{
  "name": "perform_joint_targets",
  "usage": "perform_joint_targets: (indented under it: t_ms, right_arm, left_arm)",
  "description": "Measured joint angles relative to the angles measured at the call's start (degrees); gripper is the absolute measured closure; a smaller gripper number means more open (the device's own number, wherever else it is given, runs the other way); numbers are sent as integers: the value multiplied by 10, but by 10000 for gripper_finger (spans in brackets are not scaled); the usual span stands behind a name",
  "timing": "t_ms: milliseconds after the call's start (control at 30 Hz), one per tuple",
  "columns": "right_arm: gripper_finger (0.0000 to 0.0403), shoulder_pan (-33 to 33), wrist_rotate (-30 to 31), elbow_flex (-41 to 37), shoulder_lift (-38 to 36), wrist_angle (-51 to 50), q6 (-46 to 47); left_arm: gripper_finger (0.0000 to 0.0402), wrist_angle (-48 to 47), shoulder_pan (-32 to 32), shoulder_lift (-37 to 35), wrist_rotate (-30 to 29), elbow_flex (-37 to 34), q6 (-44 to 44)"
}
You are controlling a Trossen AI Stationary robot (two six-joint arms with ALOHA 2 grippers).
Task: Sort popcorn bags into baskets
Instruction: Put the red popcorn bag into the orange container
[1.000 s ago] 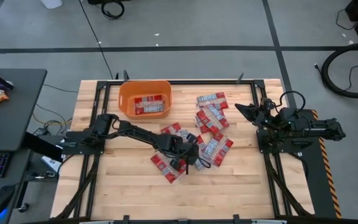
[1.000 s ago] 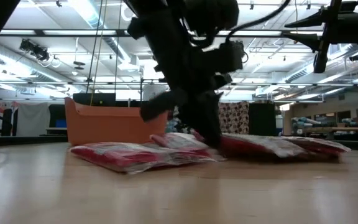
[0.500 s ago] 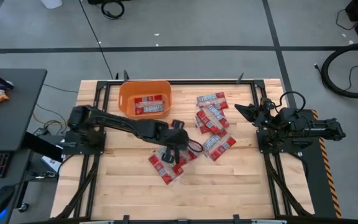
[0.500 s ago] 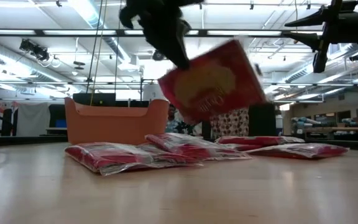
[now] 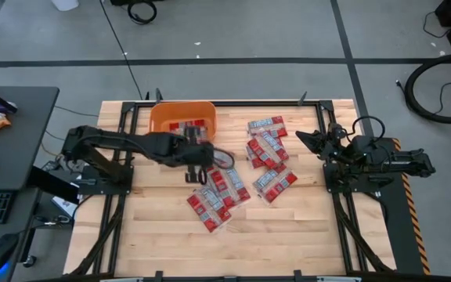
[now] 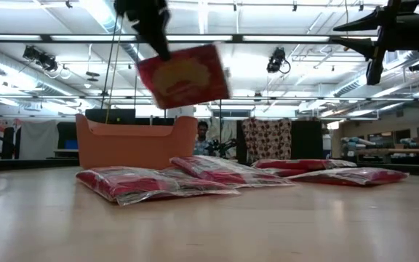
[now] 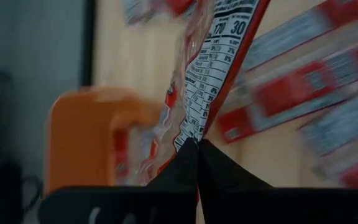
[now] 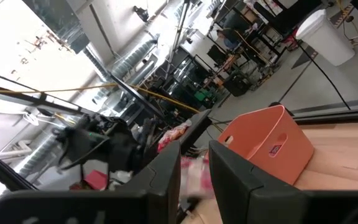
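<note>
Overhead, left gripper (image 5: 195, 160) gripping popcorn bag (image 6: 184, 76), beside basket (image 5: 163, 117); loose bags (image 5: 266, 145) nearby

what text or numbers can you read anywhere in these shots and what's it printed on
"170" and "30": large numbers on the nutrition panel of the popcorn bag pinched in the left gripper.
The small print below them on that panel is too blurred to read.
The print on the bags lying on the table and on the basket's sticker is too small to read.
</note>
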Motion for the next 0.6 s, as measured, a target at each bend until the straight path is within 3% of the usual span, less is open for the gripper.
perform_joint_targets:
  t_ms: [333,600]
  right_arm:
    - [314,-1,6,0,0,0,4]
    - [314,-1,28,0,0,-1,6]
  left_arm:
    - [401,39,107,-92,-20,-144,7]
    - [401,190,195,-114,11,-288,56]
